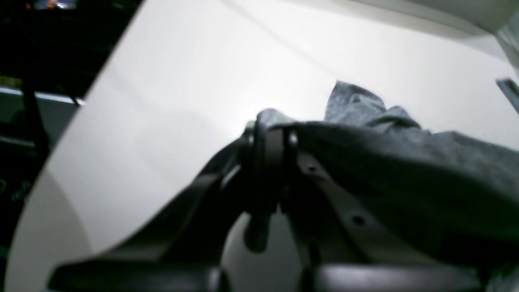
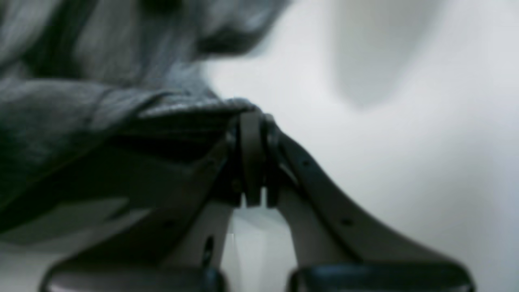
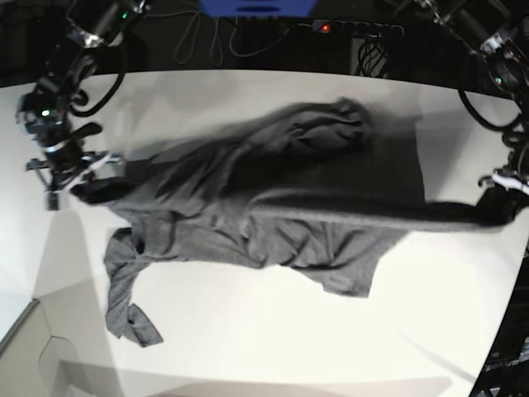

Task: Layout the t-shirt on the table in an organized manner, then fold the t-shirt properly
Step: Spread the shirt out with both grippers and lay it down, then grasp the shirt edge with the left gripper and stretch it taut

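Both sets of fingers are clamping the shirt (image 3: 273, 207), right (image 2: 253, 117) and left (image 1: 269, 129) at opposite ends. It's hanging stretched between them along the desk (image 3: 273, 347), long axis running arm to arm, lower half sagging onto the top

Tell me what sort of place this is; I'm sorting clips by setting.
Probably a robotics lab bench: a bare white table, a power strip with loose cables behind it, and two arms stretching a grey t-shirt.
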`<move>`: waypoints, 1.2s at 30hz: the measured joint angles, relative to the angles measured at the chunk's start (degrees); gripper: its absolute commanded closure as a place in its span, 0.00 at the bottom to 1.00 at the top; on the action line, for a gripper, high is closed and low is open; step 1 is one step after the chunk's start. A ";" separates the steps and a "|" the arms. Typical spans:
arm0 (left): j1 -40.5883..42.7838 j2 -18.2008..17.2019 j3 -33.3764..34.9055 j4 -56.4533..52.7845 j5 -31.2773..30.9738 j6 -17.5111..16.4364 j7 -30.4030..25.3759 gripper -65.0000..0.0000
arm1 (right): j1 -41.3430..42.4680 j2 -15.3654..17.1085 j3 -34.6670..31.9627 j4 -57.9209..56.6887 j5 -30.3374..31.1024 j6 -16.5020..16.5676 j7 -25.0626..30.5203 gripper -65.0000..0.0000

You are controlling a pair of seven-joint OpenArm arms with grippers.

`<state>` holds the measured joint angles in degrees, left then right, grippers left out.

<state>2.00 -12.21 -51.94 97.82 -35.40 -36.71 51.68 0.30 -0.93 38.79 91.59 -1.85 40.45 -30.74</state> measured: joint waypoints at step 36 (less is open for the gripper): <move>7.08 7.19 13.07 3.85 -4.42 0.52 8.28 0.23 | 4.68 2.64 9.20 -10.03 -0.90 -0.22 -1.01 1.00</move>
<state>9.08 -5.02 -38.87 101.67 -39.81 -36.18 59.96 4.97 1.72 47.99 81.56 -2.74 40.23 -31.75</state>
